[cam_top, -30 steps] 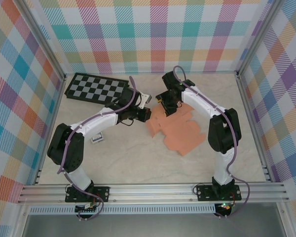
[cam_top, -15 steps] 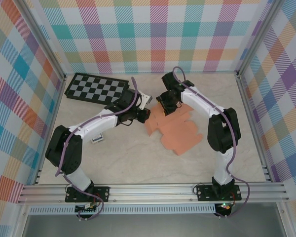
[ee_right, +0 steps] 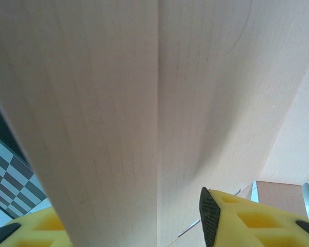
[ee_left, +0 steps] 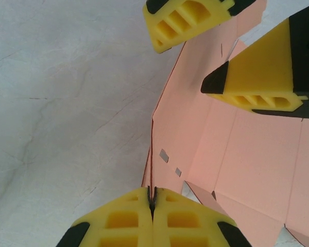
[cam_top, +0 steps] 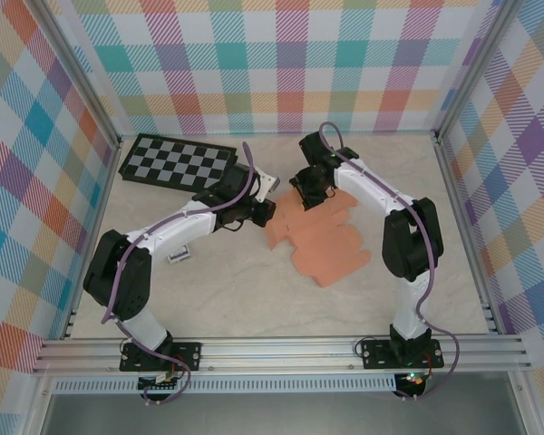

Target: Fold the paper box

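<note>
The paper box (cam_top: 331, 249) is a flat salmon-orange die-cut sheet lying mid-table, with its left side lifted. My left gripper (cam_top: 268, 212) is shut on the sheet's left edge; in the left wrist view its yellow fingers (ee_left: 123, 221) pinch the thin card edge-on. My right gripper (cam_top: 301, 195) hovers at the sheet's far end and is open. Its two fingers straddle a raised flap (ee_left: 206, 46). In the right wrist view the card (ee_right: 144, 103) stands very close between the fingertips (ee_right: 237, 218).
A black-and-grey checkerboard (cam_top: 175, 161) lies at the back left. A small white object (cam_top: 177, 256) sits on the marble table (cam_top: 254, 299) near the left arm. Plaid walls and an aluminium frame (cam_top: 272, 349) enclose the workspace.
The sheet has slid slightly left. The left gripper stays shut on its edge.
</note>
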`<act>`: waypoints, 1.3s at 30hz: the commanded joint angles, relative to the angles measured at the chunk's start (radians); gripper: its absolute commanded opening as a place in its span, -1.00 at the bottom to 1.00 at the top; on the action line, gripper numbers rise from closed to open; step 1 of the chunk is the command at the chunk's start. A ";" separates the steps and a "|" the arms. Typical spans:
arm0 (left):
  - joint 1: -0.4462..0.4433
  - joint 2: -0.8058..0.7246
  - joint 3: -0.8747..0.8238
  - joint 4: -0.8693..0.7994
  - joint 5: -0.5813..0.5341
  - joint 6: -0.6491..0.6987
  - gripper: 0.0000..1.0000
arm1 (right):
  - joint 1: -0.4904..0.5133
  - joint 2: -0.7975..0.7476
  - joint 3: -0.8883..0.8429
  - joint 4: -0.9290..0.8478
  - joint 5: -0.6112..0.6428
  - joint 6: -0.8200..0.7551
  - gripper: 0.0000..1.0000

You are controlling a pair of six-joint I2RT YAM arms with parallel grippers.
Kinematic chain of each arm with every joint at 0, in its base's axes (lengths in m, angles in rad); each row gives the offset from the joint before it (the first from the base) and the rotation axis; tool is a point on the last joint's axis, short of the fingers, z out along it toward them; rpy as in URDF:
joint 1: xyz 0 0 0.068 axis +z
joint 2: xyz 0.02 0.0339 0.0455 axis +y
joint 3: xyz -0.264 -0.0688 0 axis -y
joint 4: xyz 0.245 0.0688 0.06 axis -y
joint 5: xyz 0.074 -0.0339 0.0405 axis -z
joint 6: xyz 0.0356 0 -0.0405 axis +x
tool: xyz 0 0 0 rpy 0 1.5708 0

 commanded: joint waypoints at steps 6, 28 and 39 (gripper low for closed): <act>-0.013 -0.040 -0.001 -0.039 -0.019 0.024 -1.00 | -0.009 -0.060 -0.034 0.017 0.001 0.019 -0.41; 0.146 -0.304 -0.254 0.135 0.250 -0.009 0.16 | -0.053 -0.181 -0.389 0.563 -0.233 -0.111 -0.72; 0.164 -0.327 -0.410 0.157 0.298 0.228 0.18 | -0.108 -0.203 -0.451 0.712 -0.419 -0.246 -0.69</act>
